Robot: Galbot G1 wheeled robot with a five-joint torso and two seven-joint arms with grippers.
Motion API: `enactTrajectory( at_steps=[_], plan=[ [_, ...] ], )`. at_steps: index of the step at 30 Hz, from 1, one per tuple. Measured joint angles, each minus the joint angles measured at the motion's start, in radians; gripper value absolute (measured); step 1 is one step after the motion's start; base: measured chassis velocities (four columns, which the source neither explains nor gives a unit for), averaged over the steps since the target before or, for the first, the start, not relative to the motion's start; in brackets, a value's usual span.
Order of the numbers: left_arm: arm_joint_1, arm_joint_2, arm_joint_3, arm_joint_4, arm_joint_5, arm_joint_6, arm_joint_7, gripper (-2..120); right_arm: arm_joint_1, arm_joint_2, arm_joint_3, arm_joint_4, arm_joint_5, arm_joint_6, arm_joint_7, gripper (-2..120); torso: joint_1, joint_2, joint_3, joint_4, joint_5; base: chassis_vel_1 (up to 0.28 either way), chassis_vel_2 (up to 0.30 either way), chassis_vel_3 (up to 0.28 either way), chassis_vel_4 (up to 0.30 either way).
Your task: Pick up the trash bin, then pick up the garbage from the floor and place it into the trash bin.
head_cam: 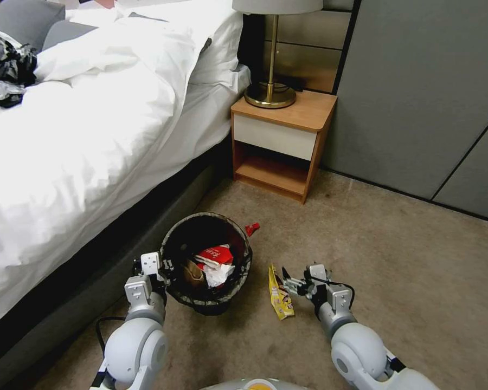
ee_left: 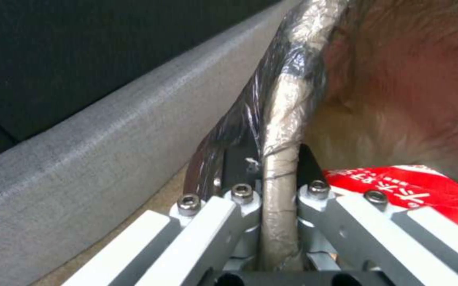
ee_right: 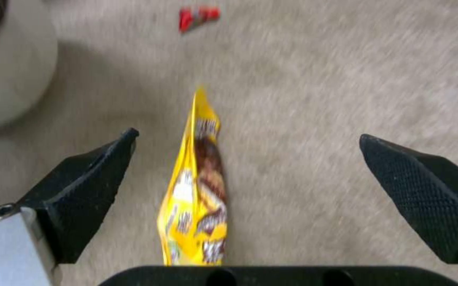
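The trash bin (head_cam: 238, 246), white with a dark liner, is tilted on the carpet beside the bed. My left gripper (head_cam: 160, 266) is shut on its lined rim (ee_left: 284, 111); in the left wrist view one finger sits inside the rim and one outside. Inside lie a red-and-white wrapper (head_cam: 217, 253), white tissue (head_cam: 218, 275) and a brown paper bag (head_cam: 192, 272). A yellow foil wrapper (head_cam: 280, 292) lies on the floor right of the bin. My right gripper (ee_right: 249, 138) is open low over the yellow wrapper (ee_right: 197, 190), a finger on each side. A red scrap (head_cam: 252, 228) lies behind the bin.
The bed (head_cam: 92, 151) with a dark base runs along the left. A wooden nightstand (head_cam: 279, 143) with a brass lamp (head_cam: 271, 92) stands ahead, with grey wall panels (head_cam: 417, 97) to the right. Black plastic bags lie on the bed. Open carpet stretches right.
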Motion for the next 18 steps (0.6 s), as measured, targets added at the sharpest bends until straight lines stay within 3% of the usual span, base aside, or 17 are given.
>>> enactTrajectory(
  at_steps=[18],
  plan=[
    [0.008, -0.006, 0.001, 0.0, 0.012, 0.002, 0.0, 0, 0.209, 0.129, -0.088, -0.338, -0.045, 0.014, -0.223, 100, 0.0, 0.0, 0.0, 0.0002, -0.0002, 0.0, 0.0, 0.0, 0.0]
  ],
)
